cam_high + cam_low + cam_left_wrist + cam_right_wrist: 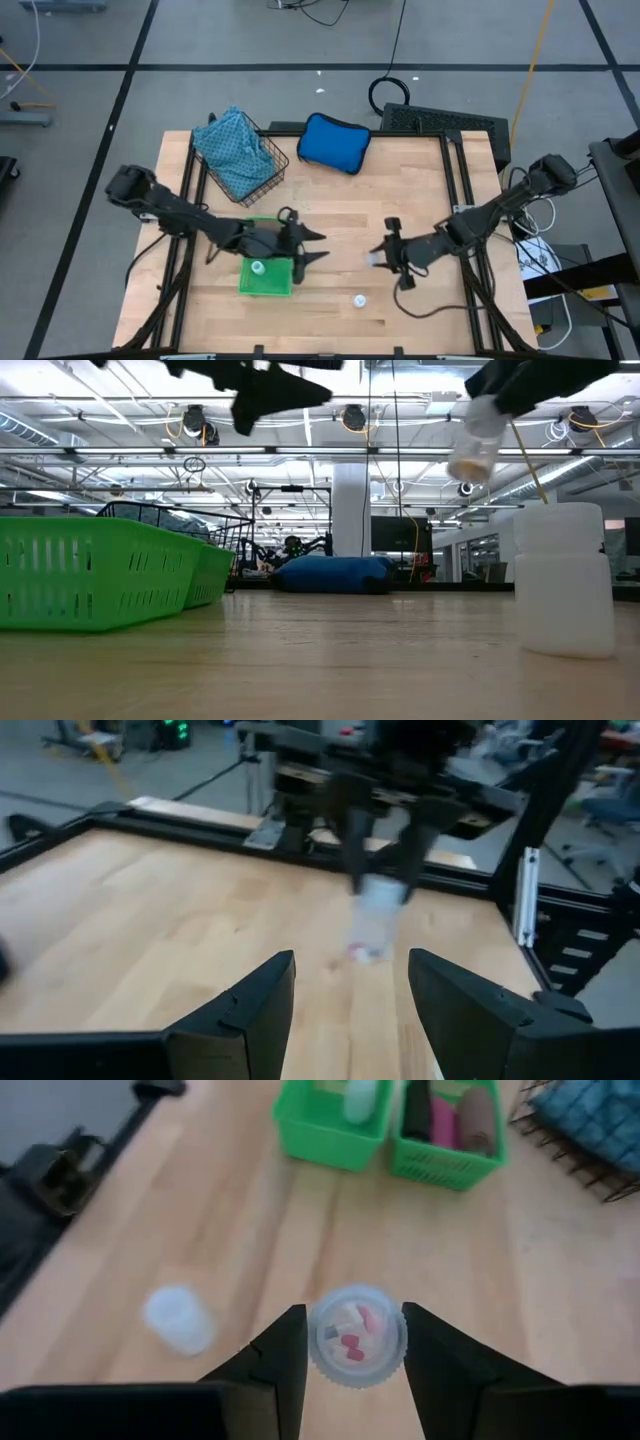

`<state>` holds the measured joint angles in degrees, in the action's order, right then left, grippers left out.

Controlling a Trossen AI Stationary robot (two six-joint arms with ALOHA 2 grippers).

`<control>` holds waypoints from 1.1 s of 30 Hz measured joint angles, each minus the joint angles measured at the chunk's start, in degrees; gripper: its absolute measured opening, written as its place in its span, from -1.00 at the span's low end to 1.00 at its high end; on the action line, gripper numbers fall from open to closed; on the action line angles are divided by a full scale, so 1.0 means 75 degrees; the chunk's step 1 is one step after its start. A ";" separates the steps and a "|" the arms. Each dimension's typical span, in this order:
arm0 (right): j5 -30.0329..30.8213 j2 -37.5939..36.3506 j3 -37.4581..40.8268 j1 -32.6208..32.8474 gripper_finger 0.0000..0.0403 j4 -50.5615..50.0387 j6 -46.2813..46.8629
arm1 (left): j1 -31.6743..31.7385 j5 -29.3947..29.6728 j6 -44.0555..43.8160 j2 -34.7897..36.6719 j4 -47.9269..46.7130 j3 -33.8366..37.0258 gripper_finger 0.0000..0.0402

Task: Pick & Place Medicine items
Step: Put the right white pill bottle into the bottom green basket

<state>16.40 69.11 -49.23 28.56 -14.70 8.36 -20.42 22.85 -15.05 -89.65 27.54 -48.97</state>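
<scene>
From above, the left gripper [318,246] hovers with its jaws apart and empty over the right edge of the green baskets [270,284], where one white bottle [257,268] lies. The right gripper [381,256] is clamped on a second bottle [373,258] above mid-table, and a third bottle [358,299] stands alone nearer the front edge. A blue pouch [333,141] and a wire basket [262,172] holding a patterned cloth [232,148] sit at the back. At table height, the held bottle [478,442] hangs well clear of the wood, the standing one [562,578] close by. The left wrist view shows its open fingers [250,1010] facing the right gripper [385,860] and its bottle [375,915]. The right wrist view shows the gripped bottle [356,1333] holding pink pills, the loose bottle [180,1318], and black, pink and brown pieces [447,1115] in one basket [445,1165].
</scene>
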 joint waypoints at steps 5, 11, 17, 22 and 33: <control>-0.0017 0.0163 -0.0002 -0.0527 -0.37 0.0556 -0.0539 | 0.0233 -0.0642 0.0425 -0.0999 0.1662 0.0000 0.03; -0.0299 0.0411 0.0000 -0.0884 -0.37 0.0993 -0.0866 | 0.0538 -0.1014 0.0393 -0.1871 0.2387 -0.0161 0.03; -0.0483 0.0704 0.0000 -0.1065 -0.37 0.1408 -0.1010 | 0.0686 -0.1052 0.0719 -0.2356 0.2340 -0.0459 0.03; -0.0635 0.0880 0.0000 -0.1153 -0.37 0.1786 -0.1071 | 0.0812 -0.1098 0.0779 -0.2649 0.2341 -0.0703 0.03; -0.0720 0.0885 0.0003 -0.1178 -0.37 0.1859 -0.1218 | 0.0949 -0.1169 0.0743 -0.2652 0.2213 -0.0705 -0.06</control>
<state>11.00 75.75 -49.21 19.73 -0.76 -0.77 -13.30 14.09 -9.47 -109.54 44.14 -54.26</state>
